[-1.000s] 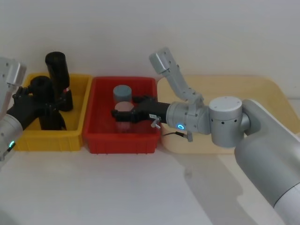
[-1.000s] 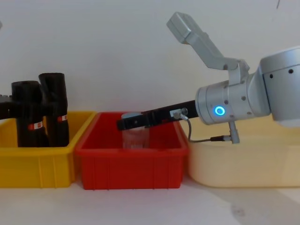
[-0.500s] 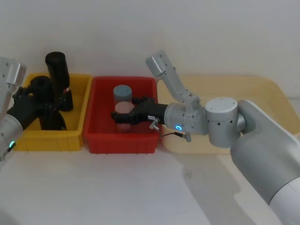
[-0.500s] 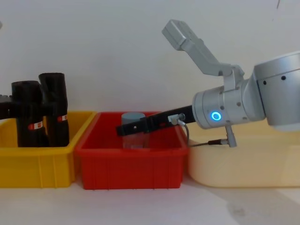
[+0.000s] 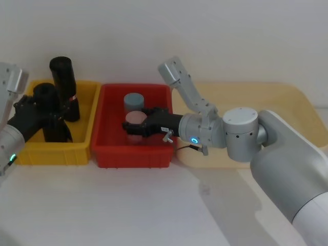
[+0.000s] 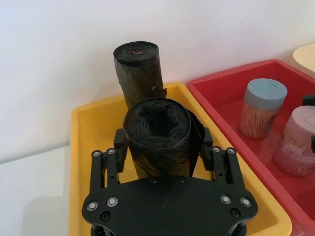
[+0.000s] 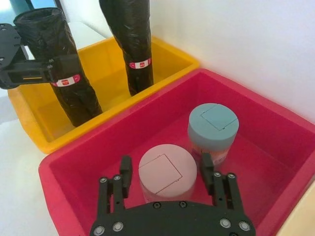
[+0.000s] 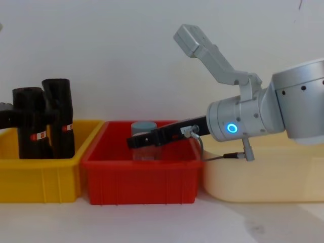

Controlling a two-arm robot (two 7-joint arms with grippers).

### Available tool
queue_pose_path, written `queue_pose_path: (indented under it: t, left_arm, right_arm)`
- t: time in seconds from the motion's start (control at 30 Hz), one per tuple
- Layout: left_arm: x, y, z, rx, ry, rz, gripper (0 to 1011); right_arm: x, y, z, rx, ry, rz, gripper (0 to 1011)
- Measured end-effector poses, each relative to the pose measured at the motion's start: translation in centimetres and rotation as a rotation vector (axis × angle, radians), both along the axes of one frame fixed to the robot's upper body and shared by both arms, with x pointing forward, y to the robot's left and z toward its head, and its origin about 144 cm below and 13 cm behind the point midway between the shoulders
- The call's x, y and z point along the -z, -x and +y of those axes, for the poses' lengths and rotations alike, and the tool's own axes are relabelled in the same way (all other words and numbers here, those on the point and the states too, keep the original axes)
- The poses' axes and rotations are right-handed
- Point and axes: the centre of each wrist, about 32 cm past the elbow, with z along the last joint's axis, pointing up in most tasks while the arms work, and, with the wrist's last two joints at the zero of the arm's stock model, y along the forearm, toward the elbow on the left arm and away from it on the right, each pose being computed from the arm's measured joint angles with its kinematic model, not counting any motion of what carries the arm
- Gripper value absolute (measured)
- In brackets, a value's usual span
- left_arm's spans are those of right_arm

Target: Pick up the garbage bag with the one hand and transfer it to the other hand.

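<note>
While both arms reach low over the bench (image 5: 128, 205), counts: two black rolled bags, two capped jars, three containers, two claws.
Containers: a yellow bin (image 5: 56, 154) on the robot's left, a red bin (image 5: 133, 155) right beside it in the middle, and a cream tray (image 5: 287, 97) on the right, all in one row.
Garbage bag (image 6: 156, 123): the nearer of the two rolls, standing upright in the yellow bin.
Garbage bag, look: a black cylinder of tightly wound, crinkled plastic. Its top end shows the folds of the roll, and a small red-and-white label (image 7: 66, 80) sits on its side.
Second bag (image 5: 64, 87): the same kind of roll with the same kind of label, upright just behind the first and nearer the red bin. From the chest its top stands higher. I cannot tell whether the two rolls touch.
Left claw (image 6: 162, 143): on the arm with the green ring light (image 5: 12, 157), closing on the garbage bag with one black finger to each side, a little above the label. The roll's lower end is down inside the bin.
Right claw (image 7: 166, 168): on the arm with the blue ring light (image 8: 232, 127), low over the red bin and spread wide. One finger stands on either side of the pink-capped jar (image 5: 135, 117), with a gap on each side.
Jars: both upright in the red bin, with clear bodies holding pale sticks. The blue-capped jar (image 7: 212, 125) stands just behind the pink-capped one, toward the back wall.
</note>
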Motion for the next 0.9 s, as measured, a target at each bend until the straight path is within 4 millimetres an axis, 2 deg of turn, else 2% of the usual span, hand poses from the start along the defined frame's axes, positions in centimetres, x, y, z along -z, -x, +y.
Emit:
queue_pose_path:
  t: [0.07,0.1,0.23,0.43,0.9]
  left_arm:
    - [0.00,0.00,0.00,0.000,0.000,0.000,820]
    - [0.00,0.00,0.00,0.000,0.000,0.000,765]
    - [0.00,0.00,0.00,0.000,0.000,0.000,657]
    - [0.00,0.00,0.00,0.000,0.000,0.000,476]
    - [0.00,0.00,0.00,0.000,0.000,0.000,379]
  right_arm:
    - [0.03,-0.02,0.01,0.000,0.001,-0.001,816]
    - [0.03,-0.02,0.02,0.000,0.001,-0.001,793]
    - [0.07,-0.04,0.03,-0.001,0.001,-0.002,658]
    - [0.09,-0.05,0.04,-0.001,0.002,-0.003,650]
    - [0.10,-0.08,0.06,-0.001,0.003,-0.004,650]
